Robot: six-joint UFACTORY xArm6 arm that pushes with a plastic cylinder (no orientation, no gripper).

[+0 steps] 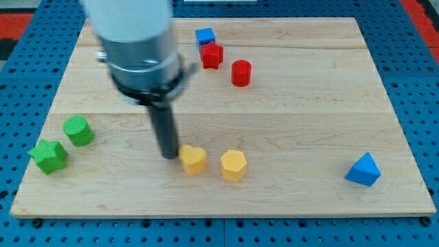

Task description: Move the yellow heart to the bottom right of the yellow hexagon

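text: none legible | labels: none | numbers: none (blocks and board carry plain surfaces)

The desk is a pale wooden board of light maple colour, made of several planks joined side by side; thin seams run across it from 9 o'clock to 3 o'clock, one near the far edge and one about the middle. Its grain is fine and even. The front edge at 6 o'clock shows a darker thin side. Under and around the board lies a blue perforated base with regular rows of small round holes, visible on all sides. At 11 o'clock and at 1 o'clock, small red areas appear behind the blue base. The light is soft and even, with faint shadows.
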